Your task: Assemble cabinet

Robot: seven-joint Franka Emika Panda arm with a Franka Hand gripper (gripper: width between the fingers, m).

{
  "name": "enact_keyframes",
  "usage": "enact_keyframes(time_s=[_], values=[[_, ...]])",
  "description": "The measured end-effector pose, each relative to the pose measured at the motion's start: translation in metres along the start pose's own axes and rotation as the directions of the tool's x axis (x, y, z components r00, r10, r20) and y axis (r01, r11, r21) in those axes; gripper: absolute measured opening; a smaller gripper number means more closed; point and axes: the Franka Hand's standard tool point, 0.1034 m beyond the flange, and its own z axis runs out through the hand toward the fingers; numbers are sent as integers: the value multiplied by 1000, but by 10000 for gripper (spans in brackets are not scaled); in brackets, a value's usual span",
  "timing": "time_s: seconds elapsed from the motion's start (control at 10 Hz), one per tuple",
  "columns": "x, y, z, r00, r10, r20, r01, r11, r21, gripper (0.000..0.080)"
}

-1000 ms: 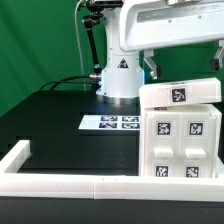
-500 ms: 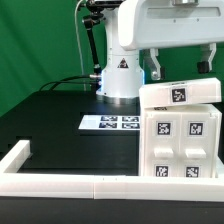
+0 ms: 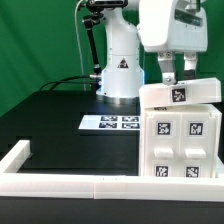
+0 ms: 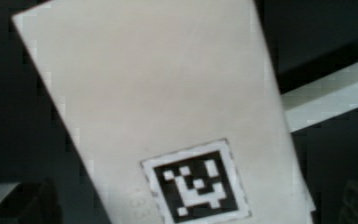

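Note:
The cabinet (image 3: 181,140) stands at the exterior view's right, a white box body with several square tags on its front. A flat white top panel (image 3: 180,95) with one tag lies on it, slightly tilted. My gripper (image 3: 178,72) hangs just above that panel, fingers pointing down and apart, holding nothing. In the wrist view the panel (image 4: 149,90) fills most of the picture, close below, with its tag (image 4: 197,185) between the jaws.
The marker board (image 3: 110,122) lies flat on the black table in front of the robot base (image 3: 118,78). The long low white border rail (image 3: 60,182) runs along the near edge and up the exterior view's left. A green curtain hangs behind.
The hand has turned about its vertical axis, and the fingers still hang just over the cabinet's top panel. The cabinet has not moved.

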Motion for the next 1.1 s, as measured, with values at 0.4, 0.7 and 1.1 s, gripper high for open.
enact_keyframes(time_s=[0.4, 0.7, 1.1], values=[[5, -3, 18, 997, -61, 36, 61, 998, 12, 797], [3, -3, 20, 998, -58, 38, 58, 998, 13, 557], [2, -2, 20, 997, 65, 34, -65, 998, 7, 557]])
